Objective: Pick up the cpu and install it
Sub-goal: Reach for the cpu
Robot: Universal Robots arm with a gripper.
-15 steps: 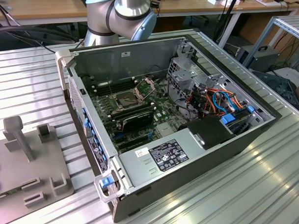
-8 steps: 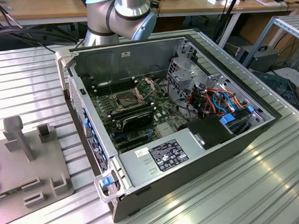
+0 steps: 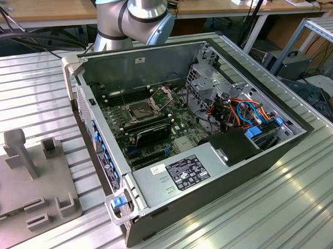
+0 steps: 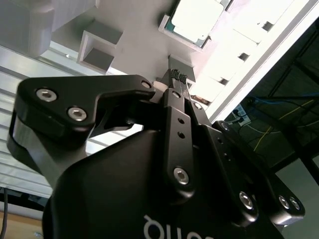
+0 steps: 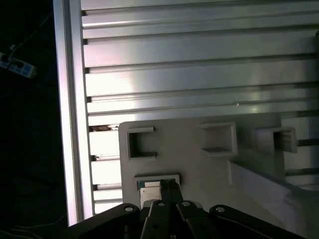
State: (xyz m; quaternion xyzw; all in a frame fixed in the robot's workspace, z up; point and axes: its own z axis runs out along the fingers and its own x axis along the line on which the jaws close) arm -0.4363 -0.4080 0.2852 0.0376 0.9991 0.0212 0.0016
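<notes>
- Second wrist view: the black two-fingered gripper [image 4: 178, 74] hangs over the pale grey fixture plate [image 4: 134, 30]; its fingertips sit close together with nothing between them, so it is narrow and empty
- The cpu, a flat square chip with a silver metal lid [image 4: 197, 20], lies in a shallow square pocket of that plate, just beyond the fingertips and apart from them
- In the first wrist view the gripper [image 5: 167, 185] stands just beside the cpu [image 5: 149, 195], near the plate's edge, with the ribbed aluminium worktop [image 5: 199, 69] around it
- In the exterior view the fixture plate [image 3: 42, 178] is on the exterior view's left; the open black and grey computer case [image 3: 148, 65] lies on its side to its right on the same worktop
- Inside the case the square motherboard socket [image 3: 141, 109] looks uncovered, its metal retaining frame [image 3: 164, 94] tilted up on the far side; nothing has been installed yet
- Risk, as I judge it: fingers this narrow cannot straddle the chip, and lowered as they are they would press on or scrape the lid
- The pocket walls hug the chip, so an off-centre grip could catch an edge, lift it tilted and let it slip
- A chip held crooked or turned the wrong way could bend the socket contacts
</notes>
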